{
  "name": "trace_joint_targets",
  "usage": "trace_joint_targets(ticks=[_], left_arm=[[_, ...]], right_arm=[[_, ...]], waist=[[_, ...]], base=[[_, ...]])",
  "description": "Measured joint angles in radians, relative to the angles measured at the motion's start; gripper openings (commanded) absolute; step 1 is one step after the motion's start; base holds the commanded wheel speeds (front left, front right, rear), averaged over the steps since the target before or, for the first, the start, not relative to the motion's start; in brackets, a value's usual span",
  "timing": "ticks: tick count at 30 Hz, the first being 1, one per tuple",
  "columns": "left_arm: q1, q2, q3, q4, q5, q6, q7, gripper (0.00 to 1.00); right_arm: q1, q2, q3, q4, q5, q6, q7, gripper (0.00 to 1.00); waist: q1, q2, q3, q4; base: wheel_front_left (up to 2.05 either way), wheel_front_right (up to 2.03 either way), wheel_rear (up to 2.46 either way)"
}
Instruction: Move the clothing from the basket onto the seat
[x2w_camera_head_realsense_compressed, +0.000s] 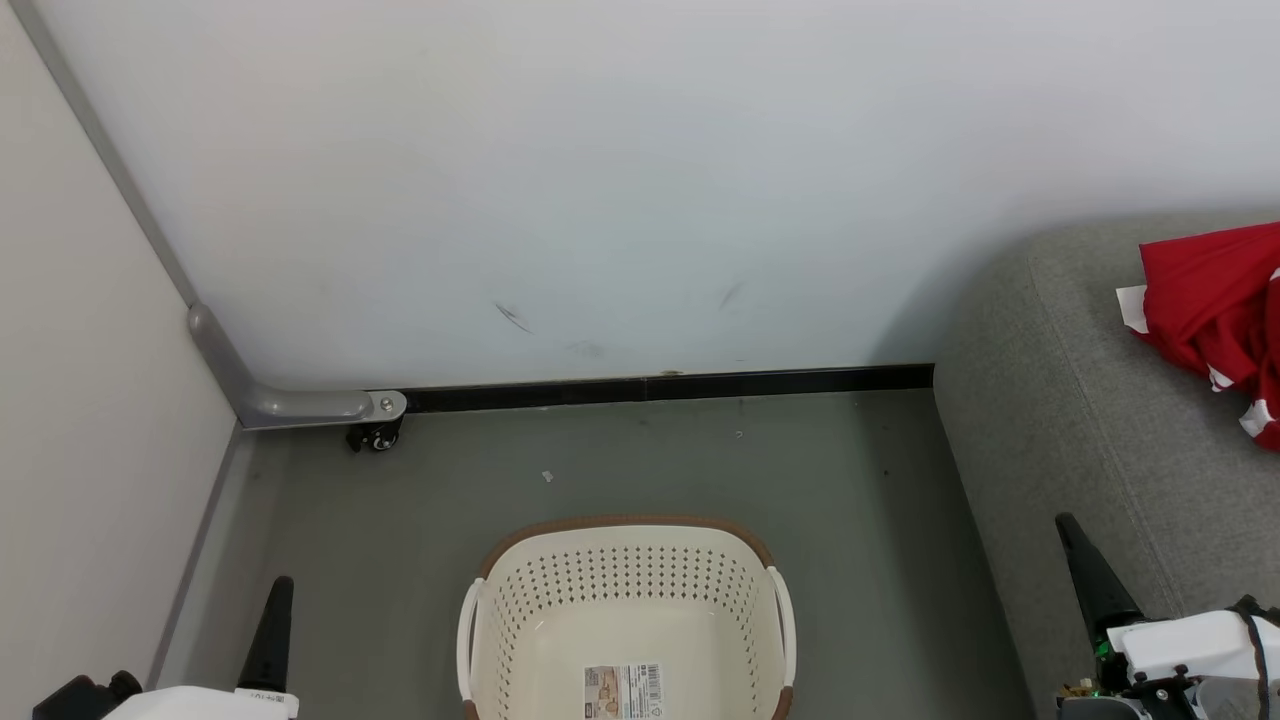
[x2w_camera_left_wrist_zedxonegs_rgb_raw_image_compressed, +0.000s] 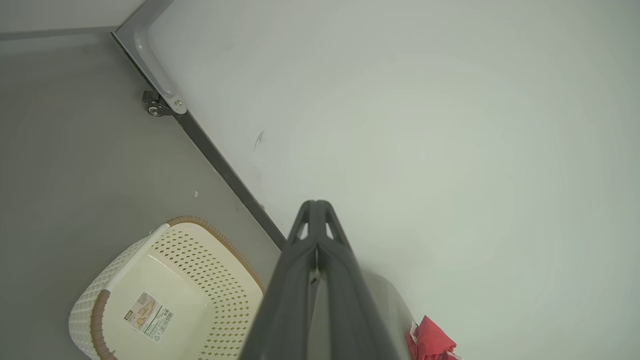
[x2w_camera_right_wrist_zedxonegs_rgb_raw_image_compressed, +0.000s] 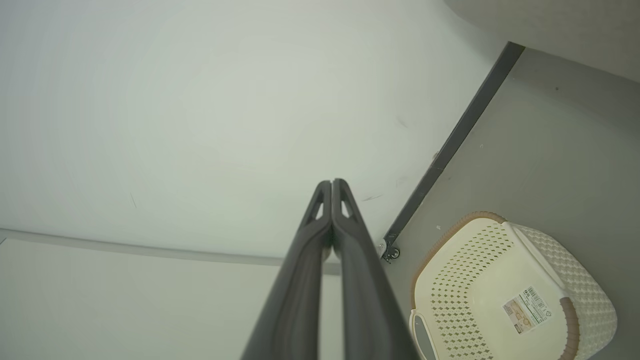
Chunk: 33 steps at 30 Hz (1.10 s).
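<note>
— Where do you see the clothing (x2w_camera_head_realsense_compressed: 1215, 310)?
— You see it at the right edge, on the seat (x2w_camera_head_realsense_compressed: 1060, 400). The basket (x2w_camera_head_realsense_compressed: 620, 575) stands at bottom centre. Your left pincer (x2w_camera_head_realsense_compressed: 283, 585) and right pincer (x2w_camera_head_realsense_compressed: 1068, 525) are both clenched.

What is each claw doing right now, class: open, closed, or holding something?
The left claw is closed, holding nothing.
The right claw is closed, holding nothing.
</note>
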Motion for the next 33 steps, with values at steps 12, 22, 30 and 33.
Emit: trace_joint_targets(ticks=[12,22,30,33], left_arm=[[-0.020,-0.004,0.012,0.011,-0.117,-0.017,0.030,0.00],[-0.038,-0.008,0.026,0.022,-0.225,-0.026,0.056,0.00],[-0.044,-0.010,0.037,0.030,-0.300,-0.039,0.081,0.00],[-0.044,-0.011,0.037,0.030,-0.300,-0.042,0.082,0.00]], right_arm=[[-0.001,0.001,-0.009,0.012,0.131,0.000,0.030,0.00],[-0.020,0.002,-0.017,0.027,0.248,0.000,0.055,0.00],[-0.029,0.003,-0.021,0.035,0.341,0.000,0.074,0.00],[-0.038,0.003,-0.021,0.035,0.341,0.000,0.074,0.00]], waist=[[-0.0004,0.0000,0.004,-0.013],[-0.0004,0.0000,0.007,-0.025],[-0.0005,0.0000,0.009,-0.034],[-0.0005,0.0000,0.009,-0.034]], base=[[0.00,0.00,0.00],[0.00,0.00,0.00],[0.00,0.00,0.00],[0.00,0.00,0.00]])
